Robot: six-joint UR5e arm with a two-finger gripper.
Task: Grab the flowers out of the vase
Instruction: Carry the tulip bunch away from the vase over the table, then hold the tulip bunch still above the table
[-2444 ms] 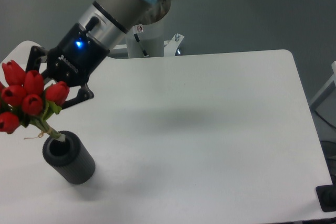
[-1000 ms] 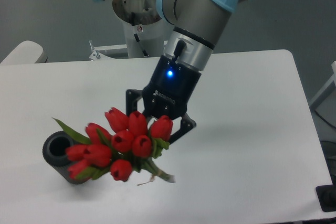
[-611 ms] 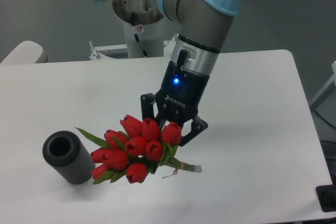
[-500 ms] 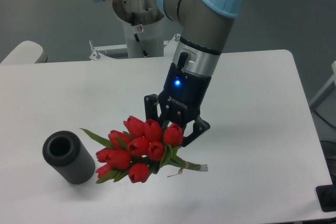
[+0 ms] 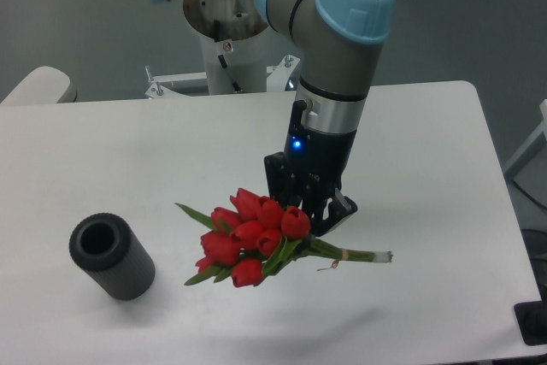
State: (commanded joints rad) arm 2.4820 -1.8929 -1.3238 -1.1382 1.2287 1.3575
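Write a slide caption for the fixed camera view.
Claw holds the flowers sideways over the table, vase empty.

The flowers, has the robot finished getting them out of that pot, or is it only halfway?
Looks done: the tulip bunch is clear of the dark grey vase, whose hole shows empty. In hand: the gripper is shut on the stems, holding the bunch roughly sideways above the white table. Nothing visibly remains of the pick-up.

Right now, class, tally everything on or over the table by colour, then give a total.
Red: 1, the flowers, held by the gripper
Dark grey: 1, the vase
Total: 2
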